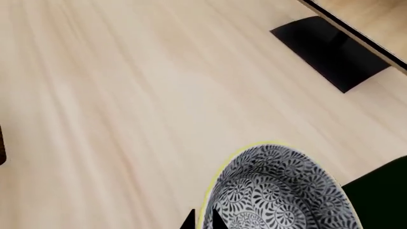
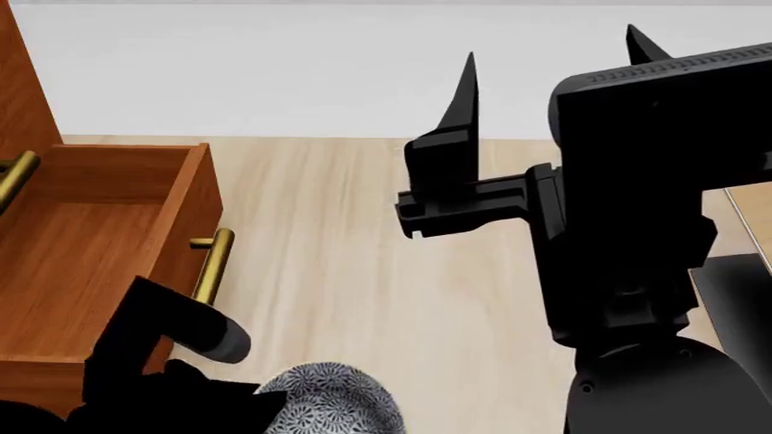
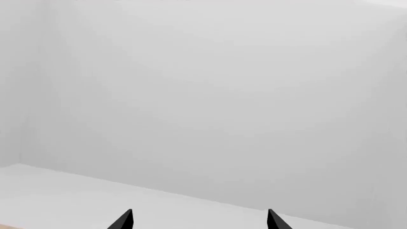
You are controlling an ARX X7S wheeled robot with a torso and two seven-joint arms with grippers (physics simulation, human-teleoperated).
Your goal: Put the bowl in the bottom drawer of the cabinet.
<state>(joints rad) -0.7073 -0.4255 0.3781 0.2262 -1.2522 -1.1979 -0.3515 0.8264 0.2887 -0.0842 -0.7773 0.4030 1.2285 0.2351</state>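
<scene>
Blue-grey patterned bowl, one, cut off at the head view's bottom edge, held at its rim by left gripper; fingers mostly hidden. Bottom drawer just beside it, open, nothing visible inside. Right gripper raised, fingers wide, holding nothing.

We see a pale wood-grain tabletop filling the head view's centre, meeting a plain white wall at twelve o'clock. At three o'clock, a light-wood rack stands on its black base.
</scene>
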